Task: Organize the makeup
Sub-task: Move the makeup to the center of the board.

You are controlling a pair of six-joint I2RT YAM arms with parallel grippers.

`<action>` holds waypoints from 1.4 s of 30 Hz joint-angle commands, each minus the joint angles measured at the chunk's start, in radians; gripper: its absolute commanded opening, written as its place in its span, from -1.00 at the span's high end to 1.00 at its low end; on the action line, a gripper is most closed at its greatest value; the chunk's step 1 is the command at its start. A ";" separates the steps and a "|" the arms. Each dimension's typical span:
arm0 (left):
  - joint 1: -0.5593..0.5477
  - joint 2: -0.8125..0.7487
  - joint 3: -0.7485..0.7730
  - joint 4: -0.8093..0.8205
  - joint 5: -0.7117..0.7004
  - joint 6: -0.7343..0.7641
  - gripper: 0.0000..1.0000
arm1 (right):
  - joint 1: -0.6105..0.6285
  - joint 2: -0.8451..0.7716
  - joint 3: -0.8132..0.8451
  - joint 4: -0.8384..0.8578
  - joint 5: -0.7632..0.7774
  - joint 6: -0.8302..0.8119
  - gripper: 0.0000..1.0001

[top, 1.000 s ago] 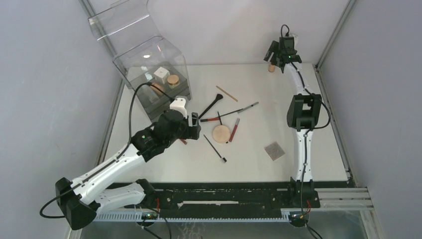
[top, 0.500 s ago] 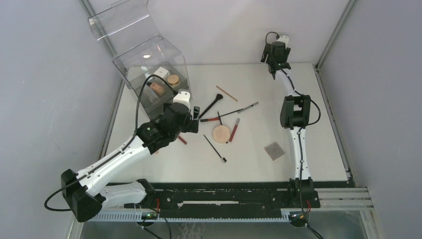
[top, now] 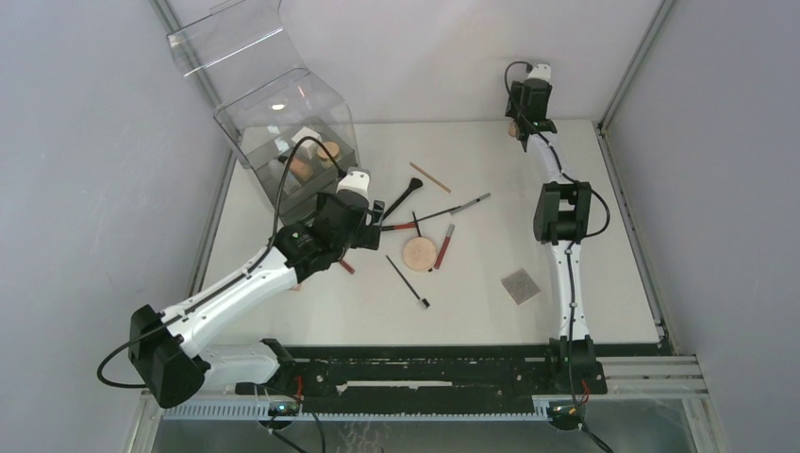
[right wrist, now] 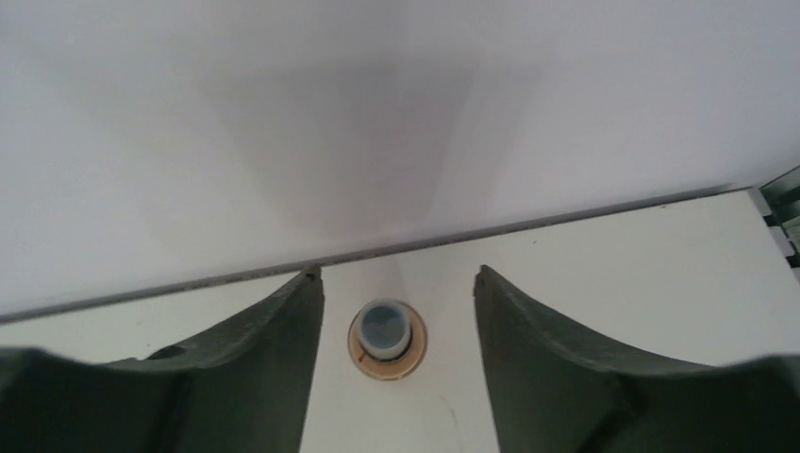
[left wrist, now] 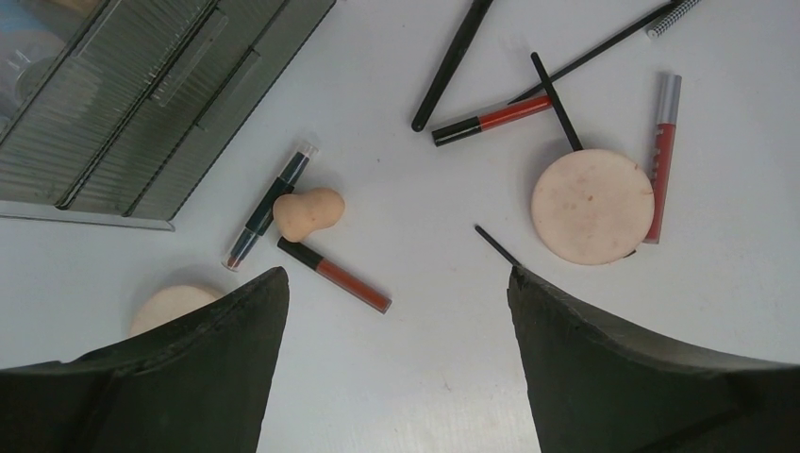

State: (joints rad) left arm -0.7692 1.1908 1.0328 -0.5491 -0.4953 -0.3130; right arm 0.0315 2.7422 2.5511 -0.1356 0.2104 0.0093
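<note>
Right wrist view: R gripper (right wrist: pixel 397 274) points down at a small tan bottle (right wrist: pixel 387 338) standing upright by the table's far edge, near the wall. Fingers spread, one each side of the bottle, gaps both sides, not touching.

Left wrist view: L gripper (left wrist: pixel 396 274) hangs w/ fingers wide apart, holding nothing, above the white table (left wrist: pixel 396 377). Makeup lies scattered beyond it. Peach sponge (left wrist: pixel 307 212) lies against a dark pencil (left wrist: pixel 269 203), w/ a red lip tube (left wrist: pixel 344 276) just below. Round tan pad (left wrist: pixel 592 206) sits to the right, w/ a second lip tube (left wrist: pixel 663 156) at its edge. Clear box (left wrist: pixel 141 104) w/ ribbed drawers is at top left.
</note>
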 commanded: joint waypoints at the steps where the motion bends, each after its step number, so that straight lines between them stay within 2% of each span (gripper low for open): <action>1: 0.009 0.016 0.081 0.024 -0.008 0.019 -0.79 | -0.006 0.007 0.078 0.045 -0.025 -0.026 -0.24; 9: 0.015 0.025 0.079 0.028 0.005 0.013 -0.79 | -0.016 0.009 0.085 0.039 -0.061 -0.010 -0.17; 14: 0.016 0.032 0.086 0.031 0.005 0.017 -0.79 | -0.032 0.004 0.086 0.003 -0.094 0.056 -0.24; 19: 0.018 0.038 0.093 0.030 0.004 0.019 -0.79 | -0.033 -0.011 0.075 -0.028 -0.121 0.097 -0.20; 26: 0.021 0.048 0.097 0.032 0.007 0.027 -0.79 | -0.029 -0.008 0.070 -0.003 -0.106 0.129 -0.29; 42: 0.020 0.081 0.122 0.034 -0.010 0.051 -0.79 | -0.044 0.002 0.074 -0.006 -0.157 0.300 -0.31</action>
State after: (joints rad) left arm -0.7540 1.2701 1.0866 -0.5415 -0.4934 -0.2863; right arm -0.0029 2.7514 2.5912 -0.1745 0.0788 0.2276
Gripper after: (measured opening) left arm 0.893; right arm 0.658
